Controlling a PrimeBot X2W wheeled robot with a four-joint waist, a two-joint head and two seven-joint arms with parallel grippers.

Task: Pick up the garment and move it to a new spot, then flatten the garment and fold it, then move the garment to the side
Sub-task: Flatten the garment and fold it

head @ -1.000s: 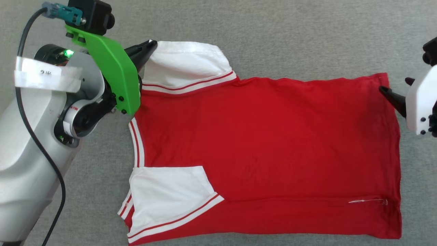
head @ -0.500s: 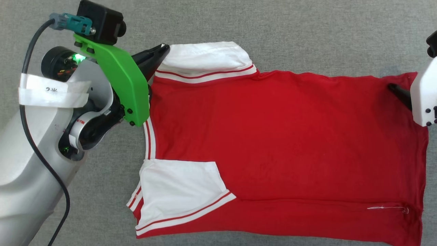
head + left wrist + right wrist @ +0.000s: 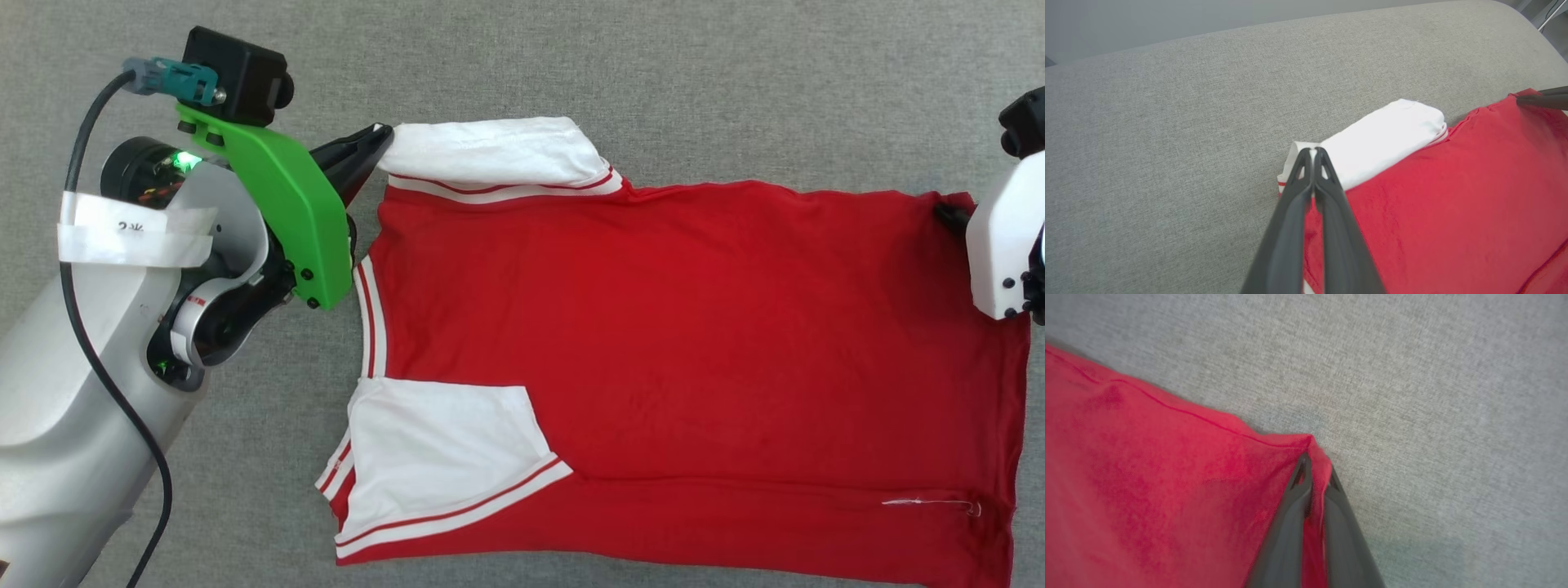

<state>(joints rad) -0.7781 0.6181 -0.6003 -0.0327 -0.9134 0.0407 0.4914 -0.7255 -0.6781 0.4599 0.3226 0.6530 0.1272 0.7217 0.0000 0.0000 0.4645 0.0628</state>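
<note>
Garment [image 3: 653,343] lies spread flat on the grey fabric surface [image 3: 571,57], collar end toward the robot's left, hem toward its right. Red body mostly smooth, faint creases only.

Far white sleeve [image 3: 490,151] sticks out past the far edge of the red body, striped trim showing along its lower edge. Near white sleeve [image 3: 441,441] lies folded across the red front, trim running diagonally. Striped collar [image 3: 369,318] faces the left arm. A loose white thread [image 3: 931,501] sits near the hem at the near right corner.

Left pincer [image 3: 384,135]: fingers pressed together, nipping the edge of the far sleeve at the shoulder corner. In the left wrist view [image 3: 1313,152] the tips meet on the white cuff edge.

Right pincer [image 3: 947,214]: mostly hidden behind its white housing [image 3: 1000,245]. In the right wrist view [image 3: 1316,469] it is clamped on the far hem corner, with red cloth [image 3: 1147,477] bunched between the fingers.
</note>
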